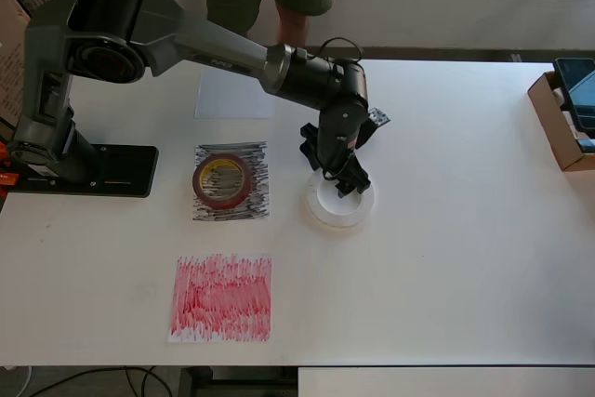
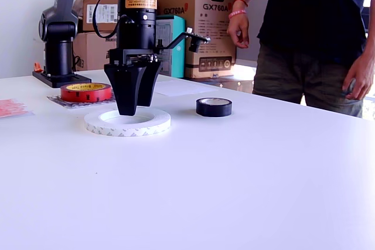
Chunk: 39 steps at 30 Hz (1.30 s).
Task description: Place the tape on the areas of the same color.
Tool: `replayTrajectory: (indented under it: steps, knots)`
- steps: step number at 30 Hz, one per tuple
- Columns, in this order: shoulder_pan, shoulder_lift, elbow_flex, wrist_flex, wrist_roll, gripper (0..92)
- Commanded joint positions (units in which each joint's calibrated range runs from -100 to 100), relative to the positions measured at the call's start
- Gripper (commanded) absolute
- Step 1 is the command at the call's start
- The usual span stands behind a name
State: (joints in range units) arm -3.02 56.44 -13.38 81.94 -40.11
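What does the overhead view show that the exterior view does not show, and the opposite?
Only the overhead view shows the whole red scribbled paper sheet and the brown box at the table's edge.

Only the exterior view shows the small black tape roll.

Both show the wide translucent-white tape ring under the tool, and the dark-red tape ring on the black scribbled sheet.

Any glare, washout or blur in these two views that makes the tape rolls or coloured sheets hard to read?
Overhead view: bright tabletop nearly swallows the plain white sheet and the white tape ring; the arm hides the black roll. Exterior view: sharp, the black tape roll shows clearly, window light flares at the right edge, and the claw reads dark.
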Motion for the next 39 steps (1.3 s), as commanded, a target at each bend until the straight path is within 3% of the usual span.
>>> replayTrajectory:
  steps: [1,14,20,31,39]
  knots:
    - [0.0,0.6,0.3,0.0,0.0,88.3]
    - [0.2,0.6,2.3,0.0,0.2,88.3]
    - [0.3,0.5,3.5,-0.1,4.3,88.3]
    - [0.2,0.3,3.3,-0.2,3.4,88.3]
    - [0.7,0.5,3.6,-3.9,3.9,88.1]
